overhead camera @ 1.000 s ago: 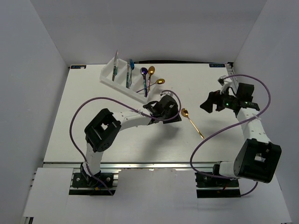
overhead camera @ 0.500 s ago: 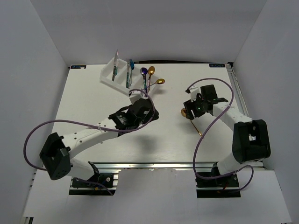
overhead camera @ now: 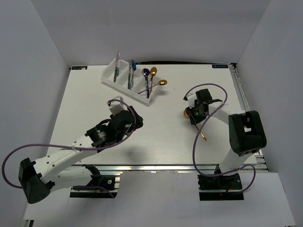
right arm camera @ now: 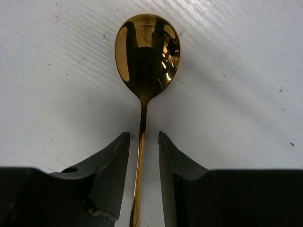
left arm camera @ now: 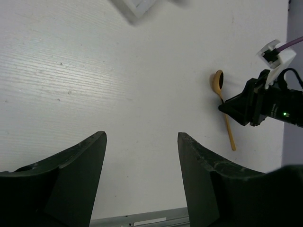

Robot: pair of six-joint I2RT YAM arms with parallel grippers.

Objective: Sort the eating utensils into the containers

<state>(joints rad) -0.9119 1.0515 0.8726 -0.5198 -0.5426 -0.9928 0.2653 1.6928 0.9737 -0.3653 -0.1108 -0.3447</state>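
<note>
One gold spoon (overhead camera: 202, 135) lies loose on the bench (overhead camera: 80, 109), right of centre. Its bowl points toward the far left and its handle runs diagonally toward the near right edge. The other utensils (overhead camera: 147, 80) already lean in the white tray (overhead camera: 106, 78) at the far left.

The right gripper (overhead camera: 193, 115) sits directly over the spoon's neck. In the wrist view its jaws straddle the handle just below the bowl (right arm camera: 147, 52), narrowed but not clamped, with a thin gap showing on each side. The handle runs straight down between the fingers (right arm camera: 111, 161), so closing them would pinch across its thin width, which looks like the right alignment for a pick.

The left gripper (left arm camera: 142, 137) hangs over bare bench, wide open and empty, well apart from the spoon (left arm camera: 218, 81). It lies on the near side of the tray. The right arm is plainly the nearer one. Once the spoon is held, it has to go far and left to reach the tray's spoon compartment.
</note>
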